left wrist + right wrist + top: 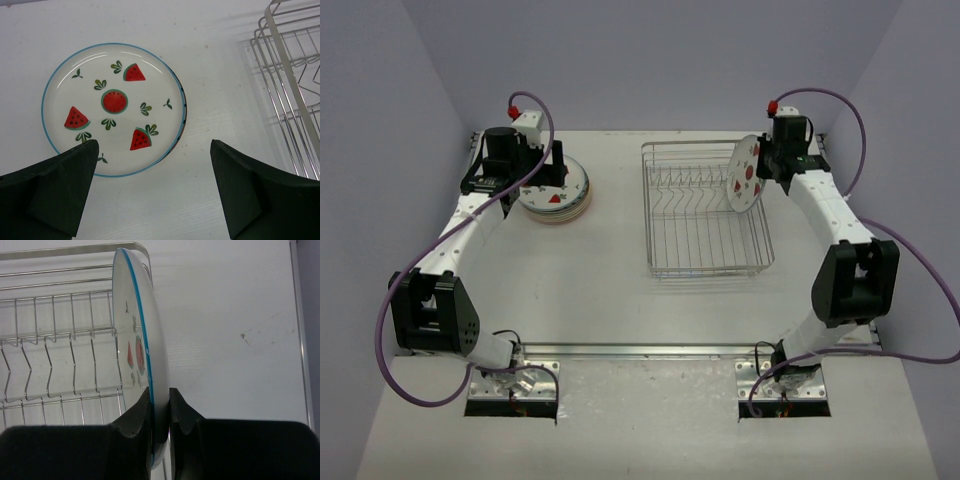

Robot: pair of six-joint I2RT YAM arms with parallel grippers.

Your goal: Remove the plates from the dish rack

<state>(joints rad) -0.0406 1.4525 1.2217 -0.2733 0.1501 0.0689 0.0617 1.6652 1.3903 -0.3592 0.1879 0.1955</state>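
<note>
White worktop point(620, 290), lilac walls point(650, 60) enclosing. One rack point(705, 250) sitting far right; right gripper point(160, 405) grasping one upright plate point(745, 173) there. Left gripper point(154, 150) hovering released over far-left stack point(560, 200), count unclear.

Near the table's far-left corner, the top plate point(114, 107) hides all but thin rims of the plates point(568, 212) beneath it, so their count cannot be told.

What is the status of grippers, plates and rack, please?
Left gripper open over stacked plates. Right gripper shut on fruit plate, on edge at right side of dish rack. Rack otherwise empty; nothing in the way.
</note>
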